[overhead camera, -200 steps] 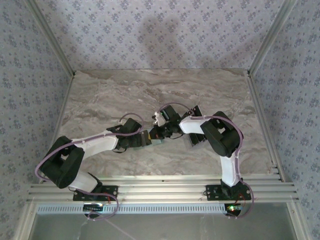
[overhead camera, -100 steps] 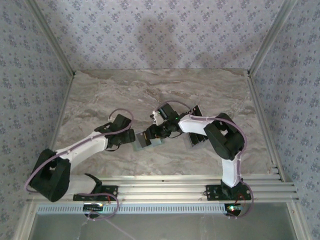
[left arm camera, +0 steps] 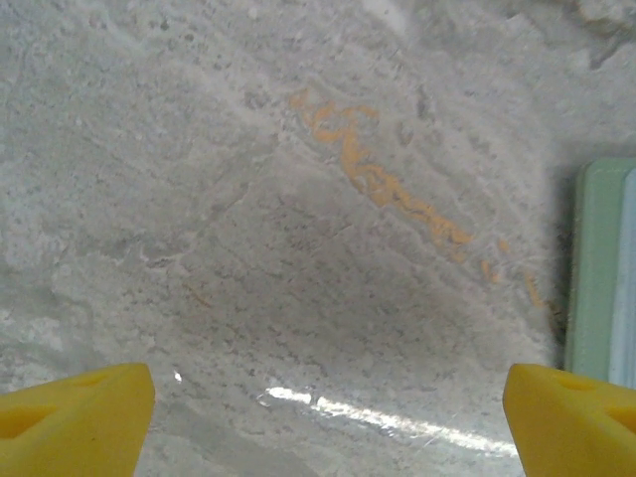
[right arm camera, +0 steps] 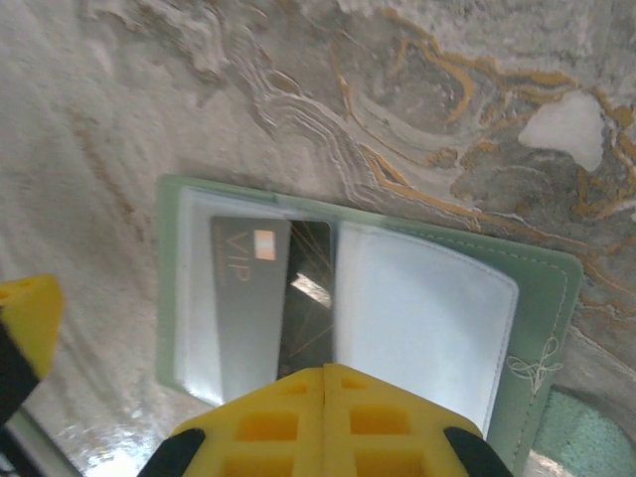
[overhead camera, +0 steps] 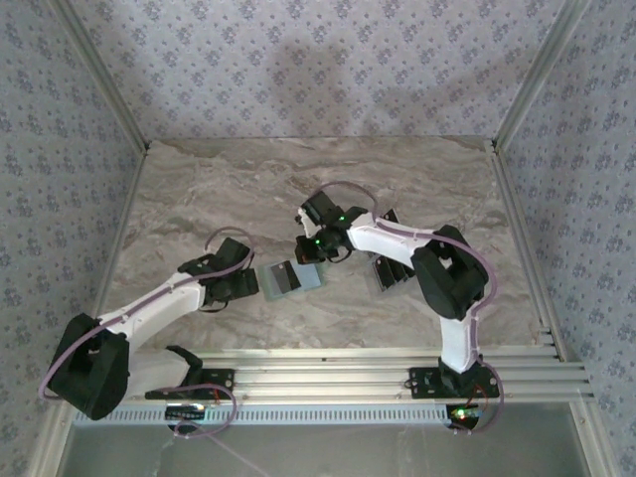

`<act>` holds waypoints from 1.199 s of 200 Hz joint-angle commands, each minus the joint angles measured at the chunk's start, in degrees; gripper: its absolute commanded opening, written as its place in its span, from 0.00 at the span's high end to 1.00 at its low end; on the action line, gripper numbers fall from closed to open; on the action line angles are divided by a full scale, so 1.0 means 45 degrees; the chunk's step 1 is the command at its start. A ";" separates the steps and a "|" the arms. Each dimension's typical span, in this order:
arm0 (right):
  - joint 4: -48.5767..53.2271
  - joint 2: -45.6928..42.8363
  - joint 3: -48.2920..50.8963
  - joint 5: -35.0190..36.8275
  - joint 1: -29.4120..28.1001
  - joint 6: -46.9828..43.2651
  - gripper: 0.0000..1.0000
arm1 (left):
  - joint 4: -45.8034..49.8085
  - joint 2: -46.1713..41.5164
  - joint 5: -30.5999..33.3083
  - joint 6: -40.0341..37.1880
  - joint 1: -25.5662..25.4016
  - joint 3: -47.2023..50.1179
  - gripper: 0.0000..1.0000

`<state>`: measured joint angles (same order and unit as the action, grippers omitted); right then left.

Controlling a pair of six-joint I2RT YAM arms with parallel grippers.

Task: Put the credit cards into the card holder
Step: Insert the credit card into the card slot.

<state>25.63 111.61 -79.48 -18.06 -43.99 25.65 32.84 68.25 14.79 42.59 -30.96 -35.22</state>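
Card holder [right arm camera: 542,288] lies open on the table [overhead camera: 199,189], a grey VIP card [right arm camera: 248,308] in one pocket, perhaps a darker card [right arm camera: 310,298] behind it; right gripper [right arm camera: 325,397] pinched shut above, left gripper [left arm camera: 328,427] spread wide beside

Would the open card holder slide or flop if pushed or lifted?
Probably slides easily: the card holder lies flat and thin on the glossy table. Likely floppy at the fold, being a stitched soft cover. The card in one sleeve may stiffen that half.
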 commanded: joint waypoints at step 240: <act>0.1351 0.2070 -0.1827 0.0495 -0.1763 0.0319 0.99 | -0.1882 0.2448 -0.0568 -0.0266 -0.0150 0.0171 0.09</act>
<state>32.12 119.52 -85.65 -13.17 -51.33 25.34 26.94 77.80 13.28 41.82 -31.09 -35.07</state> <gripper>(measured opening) 0.058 0.908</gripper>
